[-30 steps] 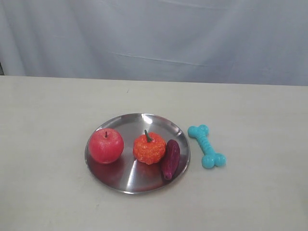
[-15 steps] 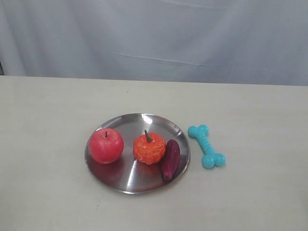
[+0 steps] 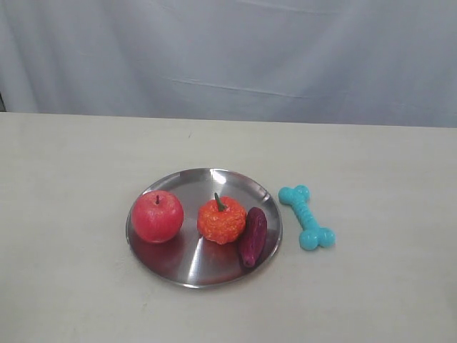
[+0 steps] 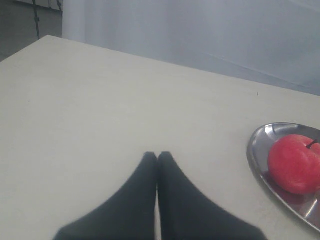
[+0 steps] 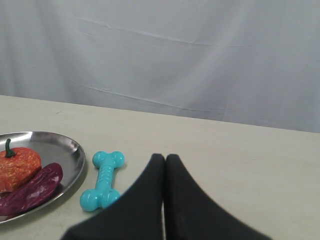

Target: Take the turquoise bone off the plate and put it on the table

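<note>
The turquoise bone (image 3: 306, 217) lies flat on the beige table (image 3: 385, 286), just right of the silver plate (image 3: 187, 274) and apart from its rim. In the right wrist view the turquoise bone (image 5: 103, 180) sits beside the plate (image 5: 72, 150), with my right gripper (image 5: 165, 156) shut and empty a little way off from it. My left gripper (image 4: 157, 154) is shut over bare table (image 4: 100, 110), away from the plate (image 4: 256, 155). Neither gripper shows in the exterior view.
On the plate stand a red apple (image 3: 157, 216), an orange pumpkin toy (image 3: 221, 219) and a dark purple eggplant-like piece (image 3: 253, 236). A pale cloth backdrop (image 3: 228, 57) hangs behind the table's far edge.
</note>
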Controlling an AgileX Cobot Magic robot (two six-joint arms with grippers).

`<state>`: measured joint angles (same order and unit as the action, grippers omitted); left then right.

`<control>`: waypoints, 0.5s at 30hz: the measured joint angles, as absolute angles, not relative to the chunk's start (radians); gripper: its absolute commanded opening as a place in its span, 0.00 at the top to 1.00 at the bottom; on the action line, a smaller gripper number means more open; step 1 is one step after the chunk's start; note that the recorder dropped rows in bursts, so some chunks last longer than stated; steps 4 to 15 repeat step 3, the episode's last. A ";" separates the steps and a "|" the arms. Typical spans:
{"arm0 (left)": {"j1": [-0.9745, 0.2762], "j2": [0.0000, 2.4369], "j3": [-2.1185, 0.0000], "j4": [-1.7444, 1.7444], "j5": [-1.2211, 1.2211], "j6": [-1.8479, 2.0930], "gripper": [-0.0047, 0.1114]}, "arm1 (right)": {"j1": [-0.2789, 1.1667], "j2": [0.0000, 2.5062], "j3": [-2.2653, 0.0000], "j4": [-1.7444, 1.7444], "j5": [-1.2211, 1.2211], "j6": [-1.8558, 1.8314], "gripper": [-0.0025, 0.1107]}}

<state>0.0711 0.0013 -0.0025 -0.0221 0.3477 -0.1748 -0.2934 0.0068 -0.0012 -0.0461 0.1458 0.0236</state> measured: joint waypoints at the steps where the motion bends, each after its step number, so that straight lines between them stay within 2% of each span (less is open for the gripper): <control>1: 0.071 0.001 -0.003 -0.022 0.348 -0.175 0.96 | -0.293 0.007 -0.001 -0.046 0.146 0.024 0.98; 15: 0.071 0.001 -0.003 -0.022 0.348 -0.175 0.96 | -0.293 0.007 -0.001 -0.046 0.146 0.024 0.98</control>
